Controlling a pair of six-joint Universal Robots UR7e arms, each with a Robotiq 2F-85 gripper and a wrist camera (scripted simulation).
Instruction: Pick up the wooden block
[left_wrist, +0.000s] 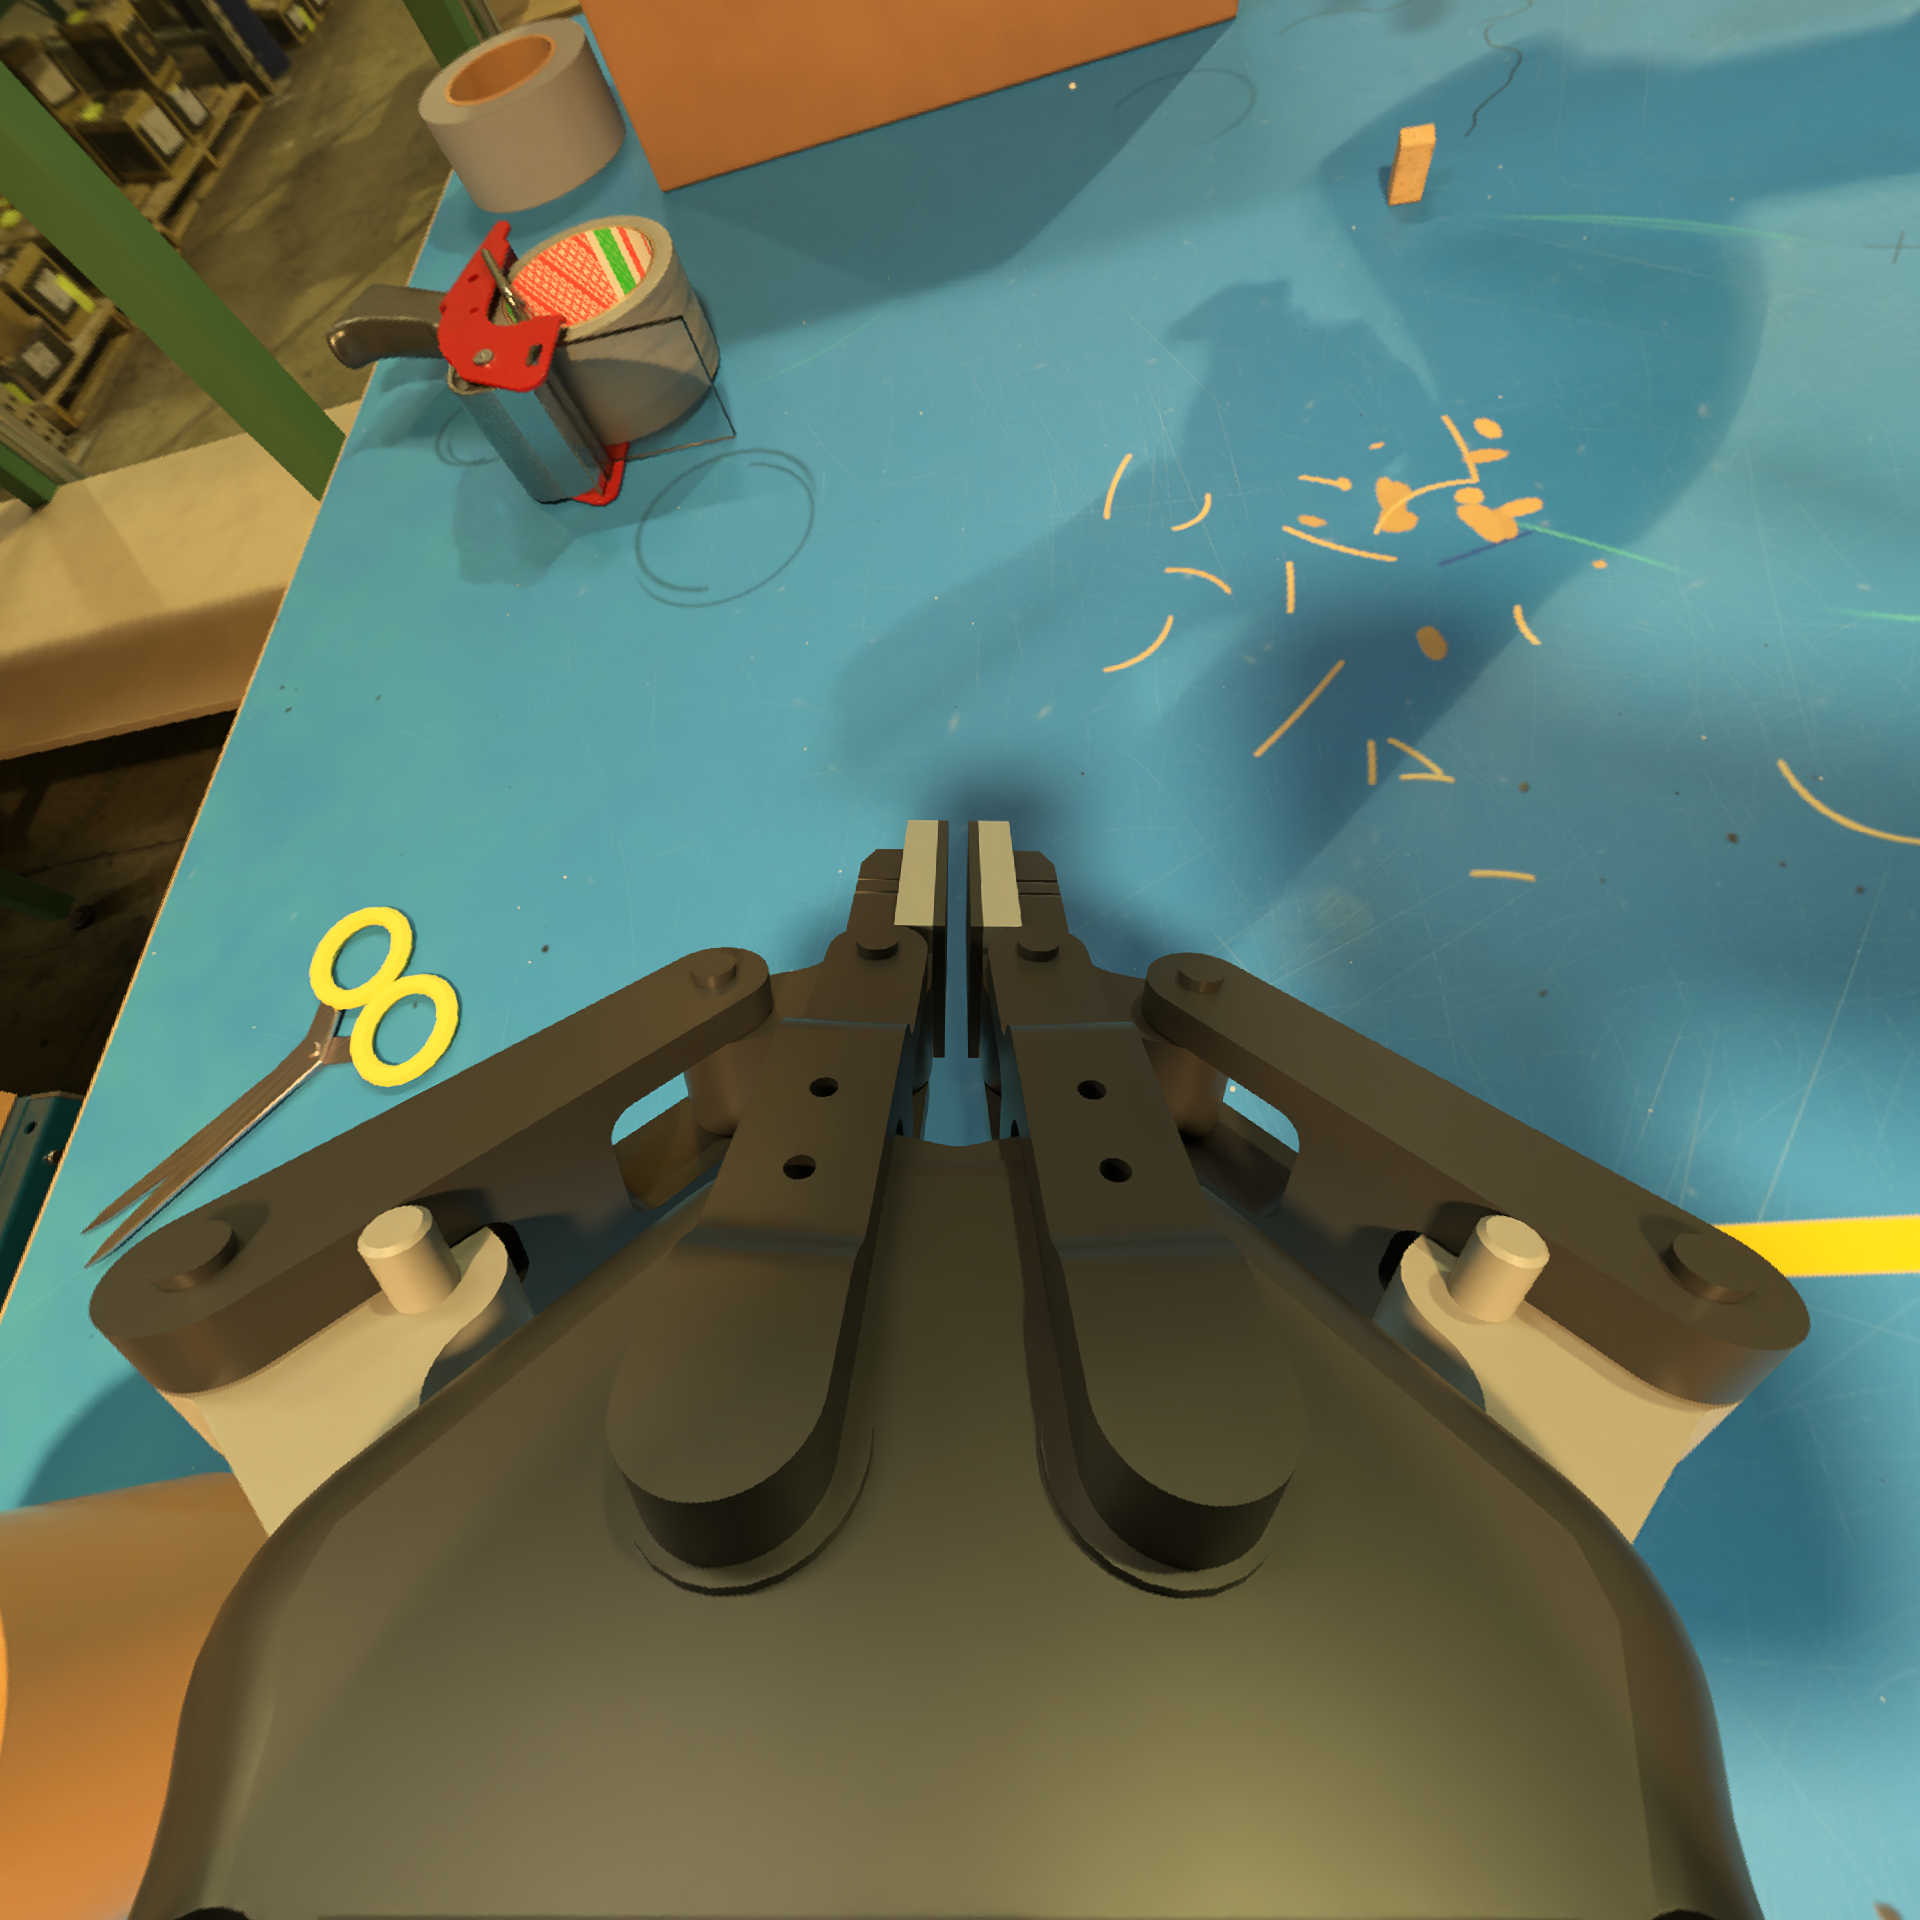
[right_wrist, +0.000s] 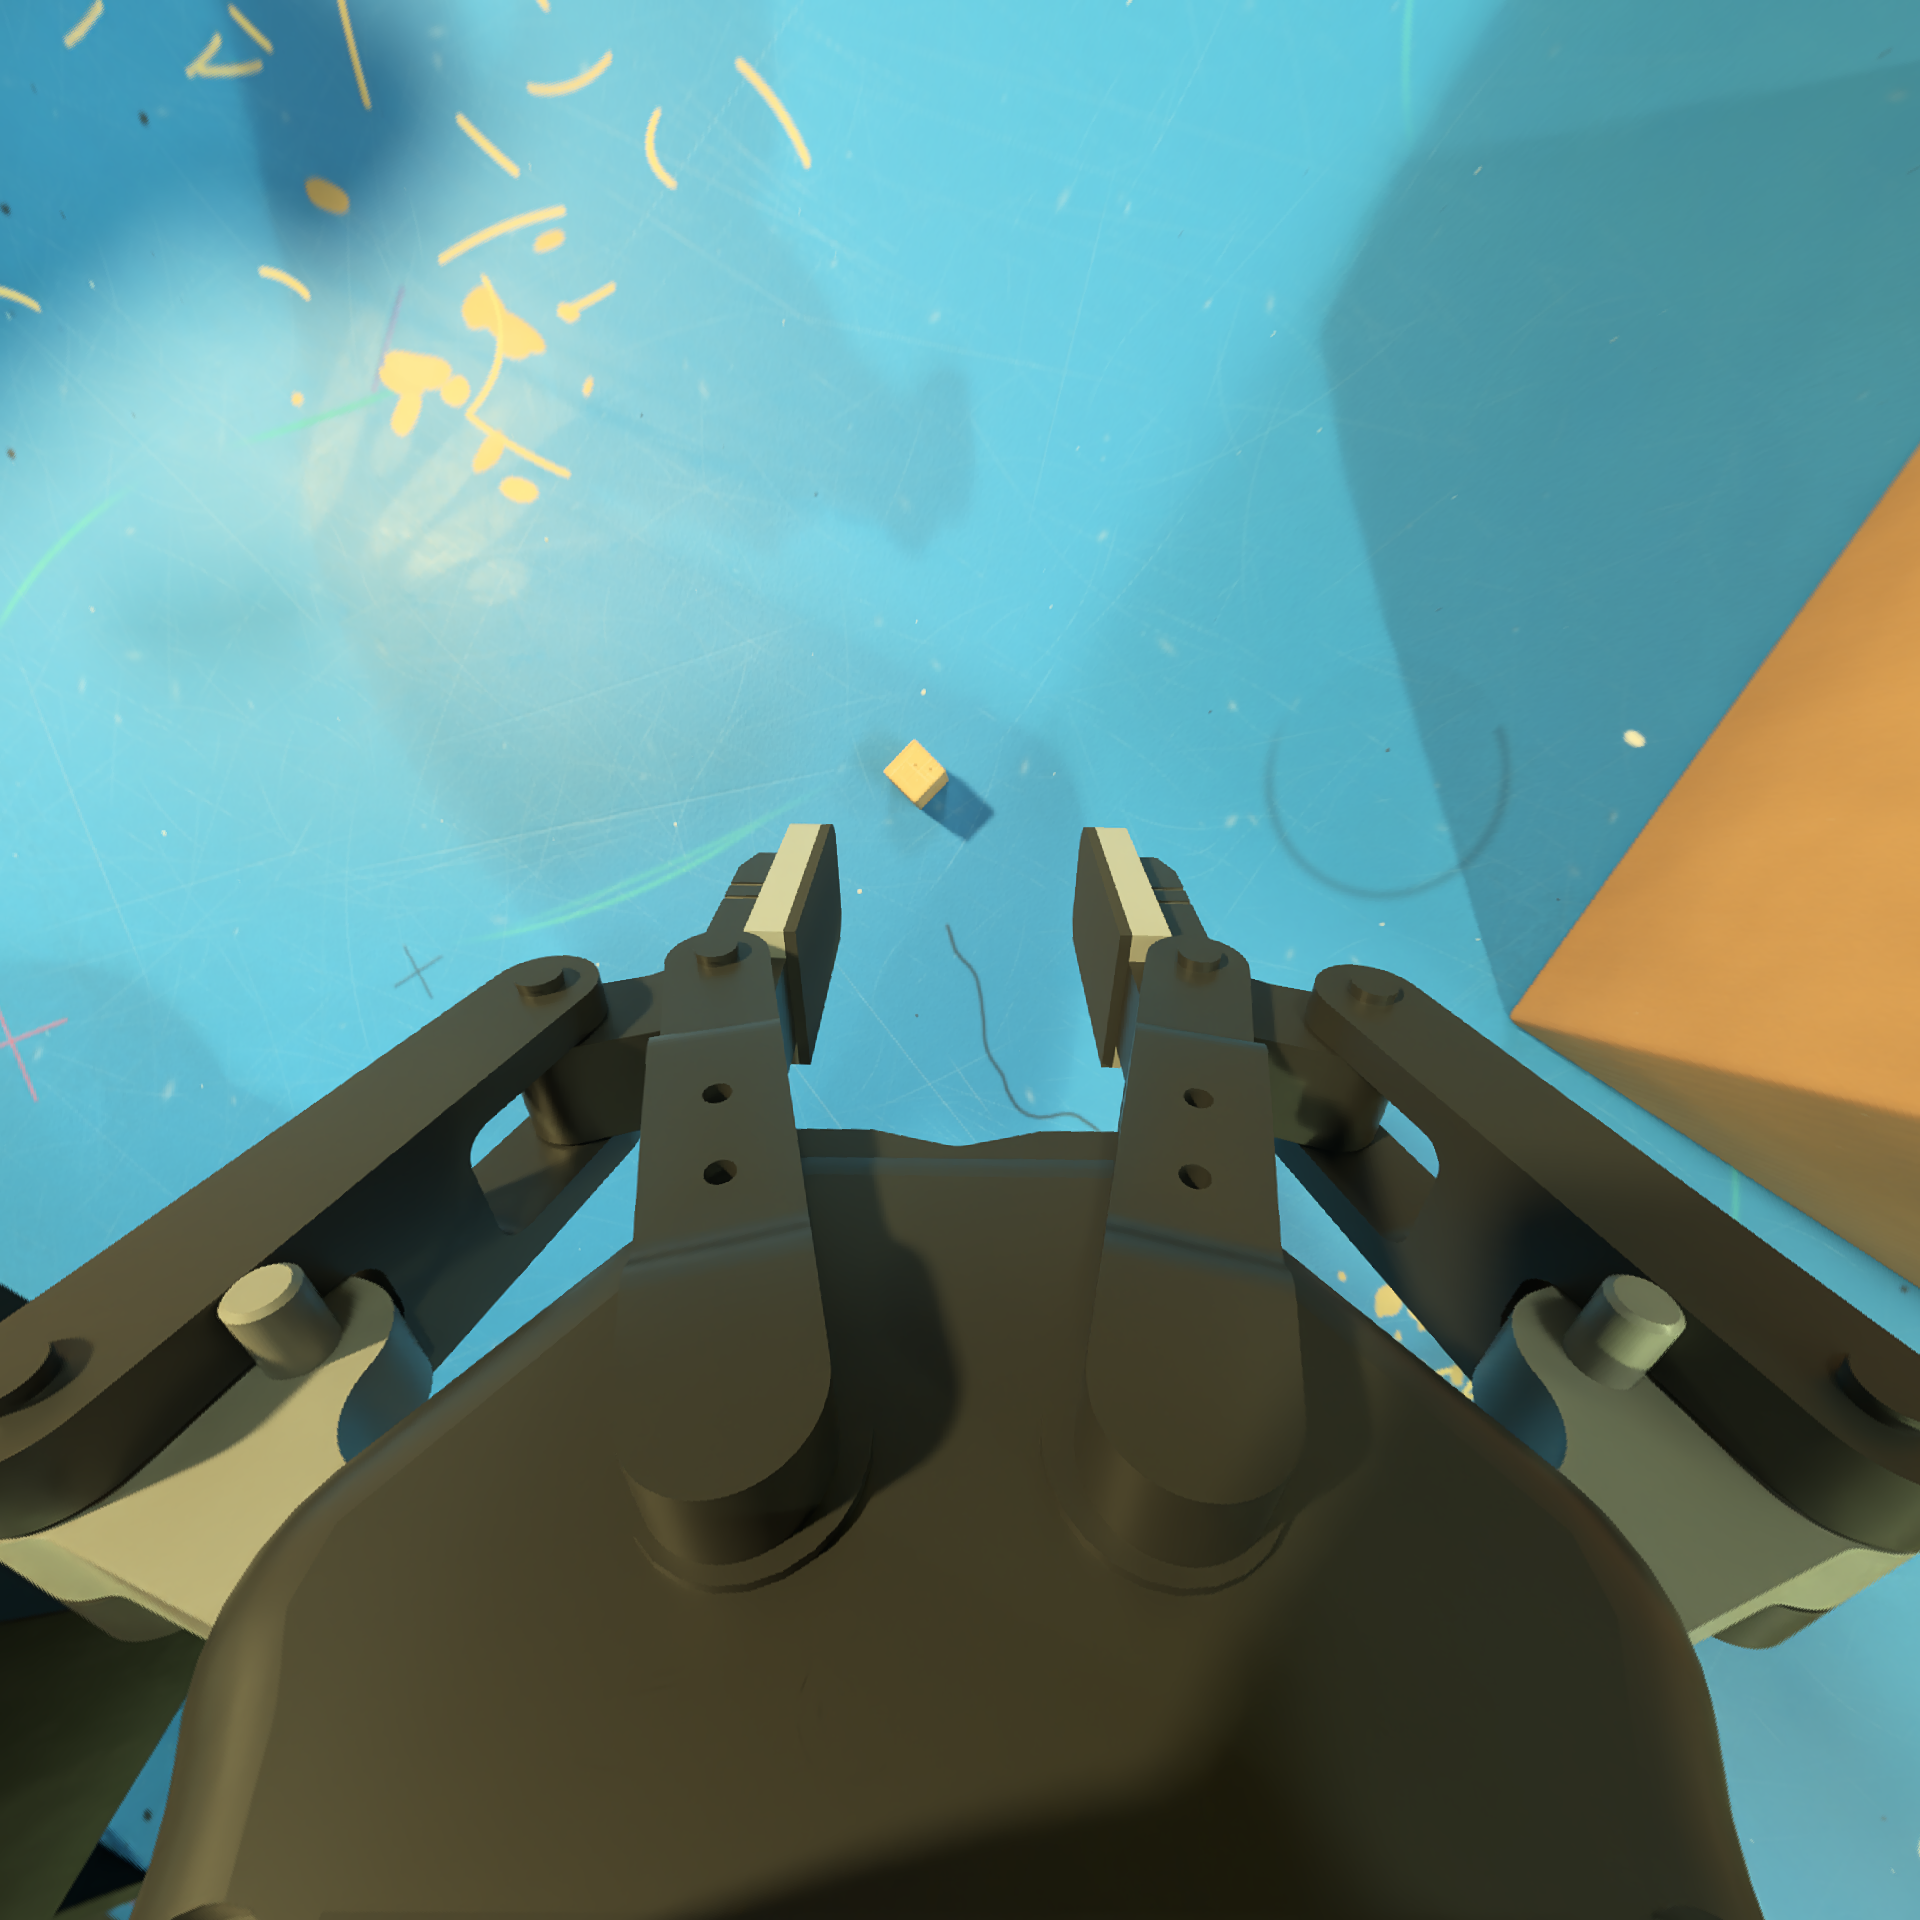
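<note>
Two hands over the blue tabletop (right_wrist: 1143, 436): right hand (right_wrist: 955, 831) released, wooden block (right_wrist: 915, 772) standing just ahead of its gap, nearer; left hand (left_wrist: 958, 826) clenched empty, far off.

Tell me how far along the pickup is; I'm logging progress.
Done: the right gripper is open and hangs above the wooden block, roughly lined up. In hand: nothing; the block stands on the blue table, untouched. The left gripper is shut and far off. Left: descend, close, lift.
</note>
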